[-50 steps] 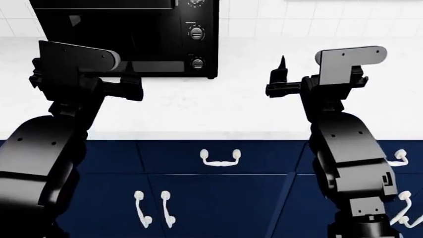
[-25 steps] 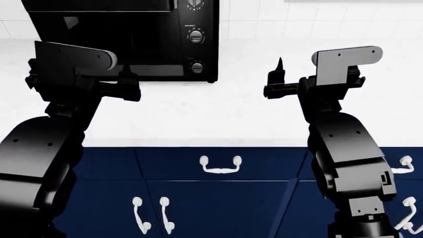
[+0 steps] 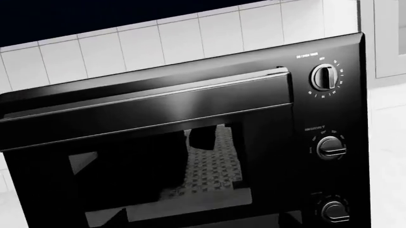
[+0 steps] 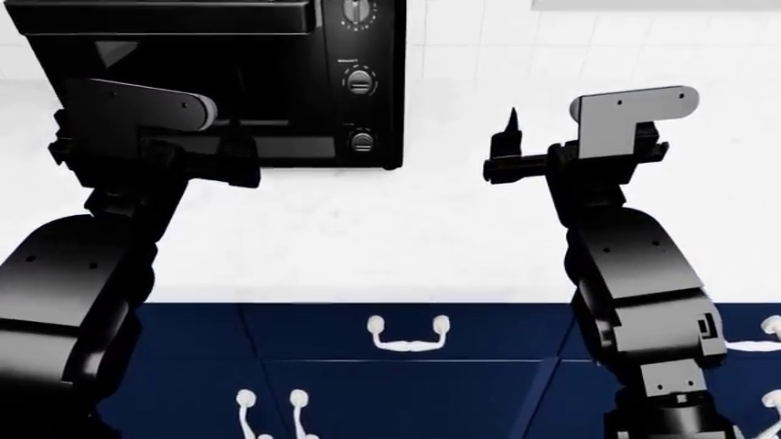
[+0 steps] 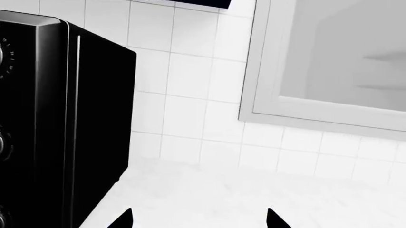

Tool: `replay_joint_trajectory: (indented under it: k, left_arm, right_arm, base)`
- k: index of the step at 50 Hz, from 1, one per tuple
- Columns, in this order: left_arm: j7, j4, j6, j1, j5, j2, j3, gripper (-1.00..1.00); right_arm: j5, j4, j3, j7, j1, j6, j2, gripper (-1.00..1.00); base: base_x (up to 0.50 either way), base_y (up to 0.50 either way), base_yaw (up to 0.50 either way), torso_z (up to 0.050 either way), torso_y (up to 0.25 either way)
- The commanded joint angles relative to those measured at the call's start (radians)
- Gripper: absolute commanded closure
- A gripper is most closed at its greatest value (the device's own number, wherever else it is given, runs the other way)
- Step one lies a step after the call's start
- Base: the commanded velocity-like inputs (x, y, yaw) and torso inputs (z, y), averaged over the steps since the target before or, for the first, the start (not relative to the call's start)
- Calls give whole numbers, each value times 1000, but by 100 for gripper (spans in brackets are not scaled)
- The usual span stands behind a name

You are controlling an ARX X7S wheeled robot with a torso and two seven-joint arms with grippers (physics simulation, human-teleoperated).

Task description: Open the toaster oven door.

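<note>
The toaster oven (image 4: 244, 82) stands at the back left of the white counter, glossy black, with three knobs (image 4: 357, 80) in a column on its right front. Its door (image 3: 190, 175) is shut, and the long bar handle (image 3: 159, 102) runs along the top edge. My left gripper (image 4: 238, 157) hovers in front of the door's lower part without touching it. In the left wrist view its tips (image 3: 206, 223) stand wide apart and empty. My right gripper (image 4: 500, 151) is open and empty over the counter, right of the oven. Its tips (image 5: 198, 221) face the tiled wall, with the oven's side (image 5: 70, 118) beside them.
The white counter (image 4: 366, 229) runs across the front. Below it are dark blue cabinet fronts with white handles (image 4: 409, 334). A white tiled wall (image 5: 190, 95) and a grey-framed panel (image 5: 330, 61) stand behind the counter.
The head view has shifted: the oven and the counter's front edge now sit lower in the frame and more of the oven's top shows. Both grippers keep nearly the same place, still open.
</note>
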Motion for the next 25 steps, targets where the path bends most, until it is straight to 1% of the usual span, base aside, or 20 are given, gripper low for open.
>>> replay_joint_trajectory:
  k: [1,25]
  left_arm:
    - [-2,1,-1,0,-3,-4,1,-100]
    - [-10,19,-18,-2,-11,-9,8,-100]
  right_arm:
    - [4,6,-5,1,1,-4,1,-100]
    - [16,0,-6,8,-1,-1,10,-100]
  base:
    - [180,0,0,0,0]
    - [180,0,0,0,0]
